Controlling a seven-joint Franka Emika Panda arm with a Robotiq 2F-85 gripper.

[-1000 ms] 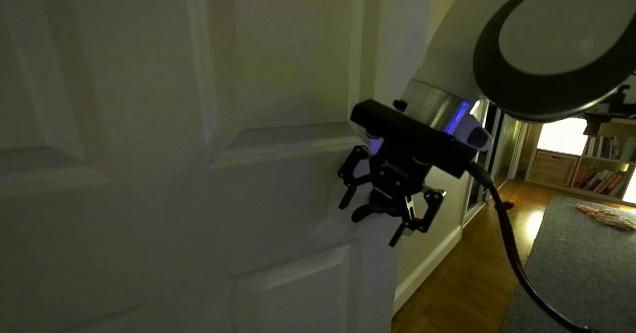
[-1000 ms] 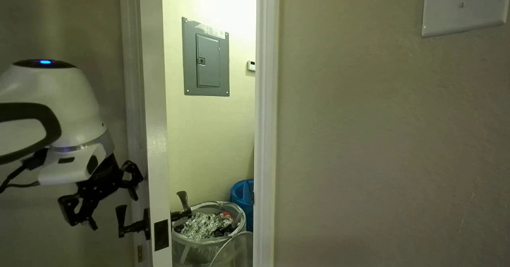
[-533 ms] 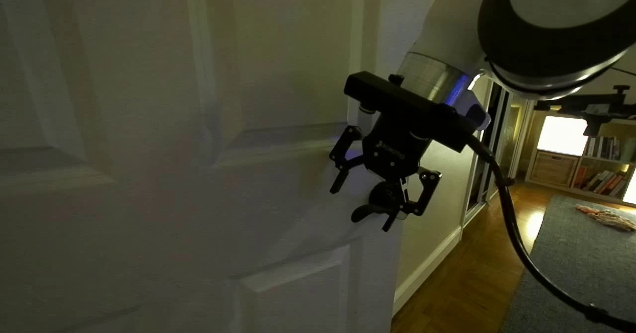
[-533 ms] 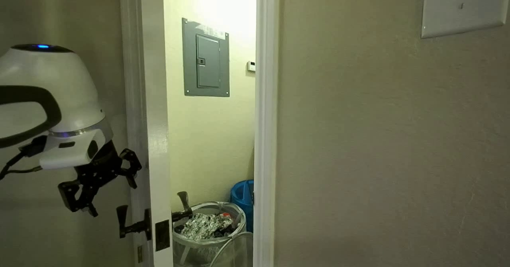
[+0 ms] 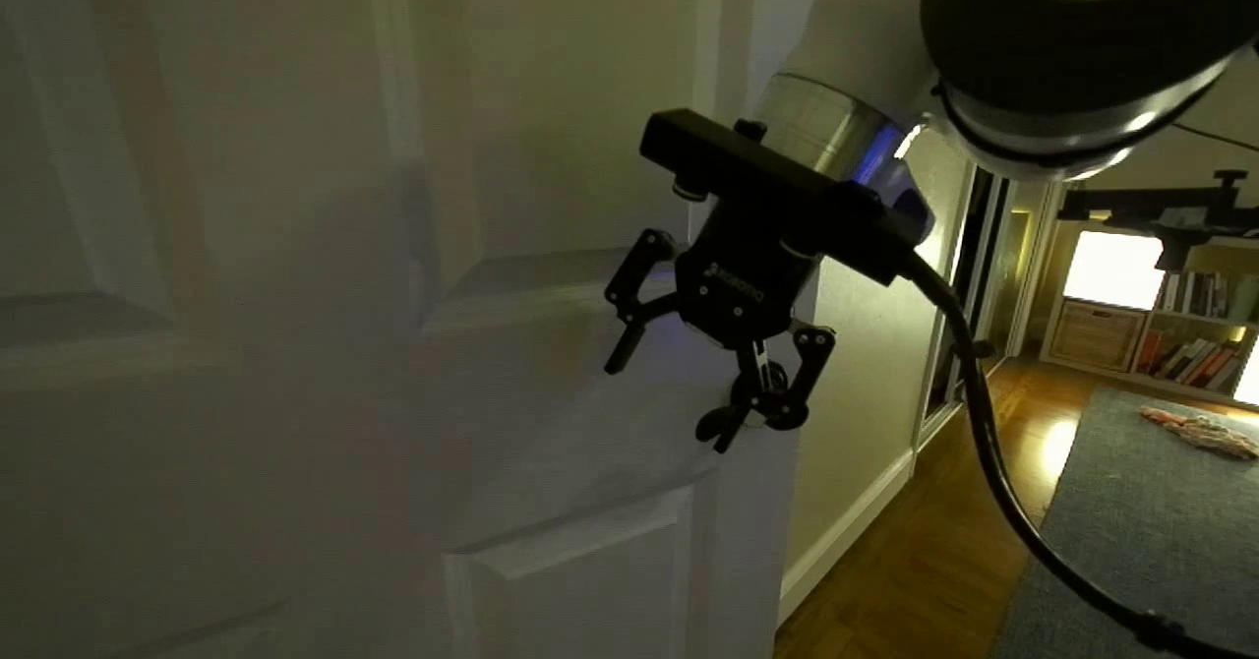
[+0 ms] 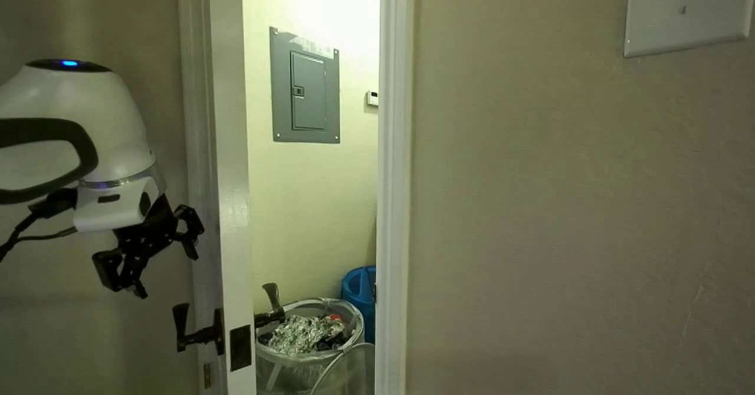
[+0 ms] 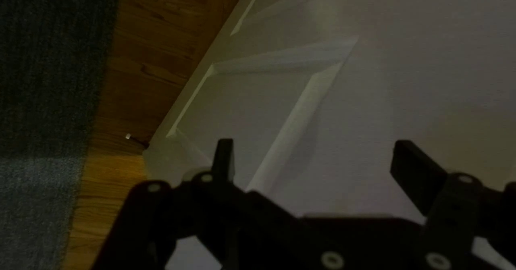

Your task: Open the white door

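Note:
The white door [image 5: 344, 462], with its raised panels, stands ajar; in an exterior view its narrow edge [image 6: 235, 218] faces the camera beside a lit gap. A dark lever handle [image 6: 181, 339] sticks out near that edge. My gripper [image 6: 169, 277] hangs above the handle on the door's near side, fingers spread with nothing between them. In an exterior view one fingertip of the gripper [image 5: 669, 408] overlaps the handle [image 5: 705, 426] in the picture. The wrist view shows the door face [image 7: 350, 133] beyond the open gripper [image 7: 314, 142]; the handle is out of sight there.
Through the gap stand a hamper [image 6: 318, 361] and a blue bin [image 6: 358, 295], with a grey panel [image 6: 309, 97] on the wall. A white door frame [image 6: 394, 206] borders the gap. A cable [image 5: 993, 443] trails from the wrist. A rug [image 5: 1131, 502] covers part of the floor.
My gripper has risen above the level of the handle, and in an exterior view it has also shifted left across the door. Its fingers stay spread. The door has barely moved, if at all.

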